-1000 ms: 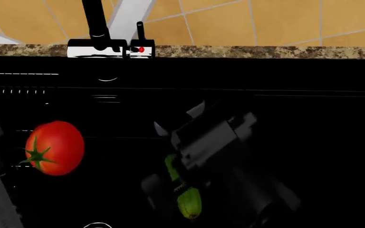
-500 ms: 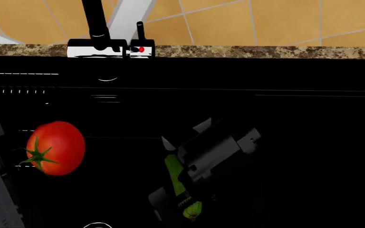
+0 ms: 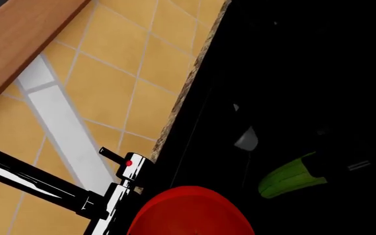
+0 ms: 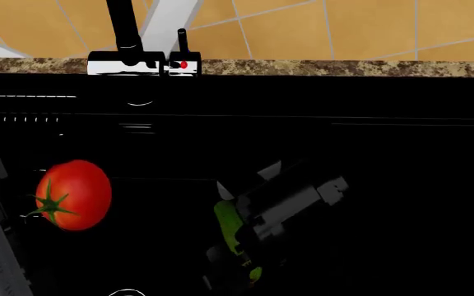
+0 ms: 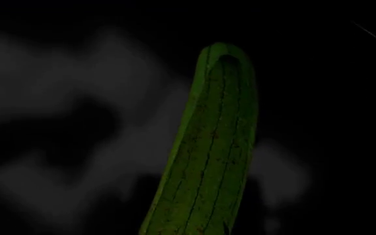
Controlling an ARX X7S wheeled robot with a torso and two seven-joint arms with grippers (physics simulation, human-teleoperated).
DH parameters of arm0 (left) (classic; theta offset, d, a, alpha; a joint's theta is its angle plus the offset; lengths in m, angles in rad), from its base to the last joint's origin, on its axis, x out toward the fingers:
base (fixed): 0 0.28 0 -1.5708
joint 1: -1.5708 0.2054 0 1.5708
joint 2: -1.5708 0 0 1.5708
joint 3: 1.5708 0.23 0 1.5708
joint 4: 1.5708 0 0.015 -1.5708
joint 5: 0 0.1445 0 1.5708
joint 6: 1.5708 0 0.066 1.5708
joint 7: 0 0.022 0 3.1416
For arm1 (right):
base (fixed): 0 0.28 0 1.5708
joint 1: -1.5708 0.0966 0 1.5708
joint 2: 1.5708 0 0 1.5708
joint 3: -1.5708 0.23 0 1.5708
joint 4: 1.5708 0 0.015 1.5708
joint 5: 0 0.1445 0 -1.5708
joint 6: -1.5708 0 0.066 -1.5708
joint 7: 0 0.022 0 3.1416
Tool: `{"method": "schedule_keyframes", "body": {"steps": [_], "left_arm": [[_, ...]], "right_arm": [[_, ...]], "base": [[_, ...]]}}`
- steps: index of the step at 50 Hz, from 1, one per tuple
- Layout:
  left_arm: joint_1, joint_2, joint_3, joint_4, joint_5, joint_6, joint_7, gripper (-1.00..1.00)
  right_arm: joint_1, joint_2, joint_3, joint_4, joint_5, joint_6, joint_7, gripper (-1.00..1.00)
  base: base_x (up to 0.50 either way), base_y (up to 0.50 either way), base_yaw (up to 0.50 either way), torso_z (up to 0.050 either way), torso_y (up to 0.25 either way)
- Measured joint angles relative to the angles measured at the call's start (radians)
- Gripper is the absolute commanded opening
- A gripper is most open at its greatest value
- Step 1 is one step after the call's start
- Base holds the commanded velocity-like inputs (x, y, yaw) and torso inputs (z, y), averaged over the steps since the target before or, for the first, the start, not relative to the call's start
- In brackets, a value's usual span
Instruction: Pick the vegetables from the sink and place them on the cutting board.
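Black sink (image 4: pixel 385 154), speckled counter (image 4: pixel 344 67), tan tiles upper frame. Right end effector (image 4: pixel 237 246) over cucumber (image 4: pixel 227 225), grip unclear; tomato (image 4: pixel 74 194) left.

Nothing here can be read: no words, labels, brand names or numbers show on anything in view. The nearest thing to a sign is a small red dot (image 4: pixel 183 64) on the chrome base of the faucet (image 4: pixel 125 28), and it carries no letter or figure that I can make out from the head or the left wrist view
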Motion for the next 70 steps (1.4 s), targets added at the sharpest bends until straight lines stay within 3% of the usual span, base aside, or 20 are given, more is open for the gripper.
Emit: {"method": "schedule_keyframes", "body": {"steps": [14,33,51,70], "left_arm": [[0.002,0.006,-0.012,0.001,-0.030,-0.008,-0.004,-1.00],[0.006,0.018,-0.039,0.000,-0.072,0.007,-0.014,-1.00],[-0.022,0.071,-0.031,-0.045,-0.025,-0.028,-0.064,-1.00],[-0.035,0.111,-0.037,-0.087,0.008,-0.045,-0.119,-1.00]], "right_arm": [[0.006,0.001,-0.019,0.005,0.023,-0.013,0.008,-1.00],[0.092,0.229,0.119,-0.488,0.181,0.152,0.321,-1.00],[0.129,0.446,0.225,-0.933,0.352,0.278,0.554,-1.00],[0.144,0.618,0.284,-1.235,0.382,0.264,0.672,-1.00]], "base": [[0.04,0.00,0.01,-0.001,-0.003],[0.04,0.00,0.00,0.000,0.000],[0.05,0.00,0.00,0.000,0.250],[0.05,0.00,0.00,0.000,0.250]]}}
